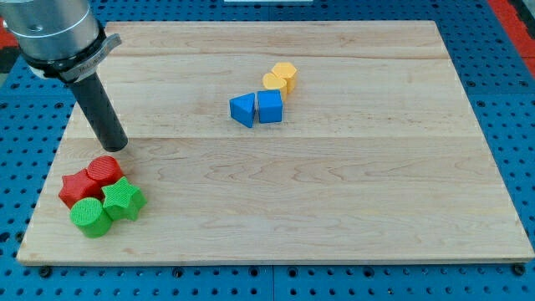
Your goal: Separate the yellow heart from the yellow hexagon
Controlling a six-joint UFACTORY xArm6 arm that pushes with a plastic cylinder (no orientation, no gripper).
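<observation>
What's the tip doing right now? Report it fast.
No gripper: my tip holds nothing, touches no block, and sits just above the red cylinder at the view's left, far from the yellow heart and yellow hexagon.

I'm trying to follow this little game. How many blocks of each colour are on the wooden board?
Yellow: 2, the yellow heart and yellow hexagon, touching
Blue: 2, the blue blocks, side by side
Red: 2, the red blocks
Green: 2, the green star and green cylinder
Total: 8
My tip sits just above the red ones.
</observation>
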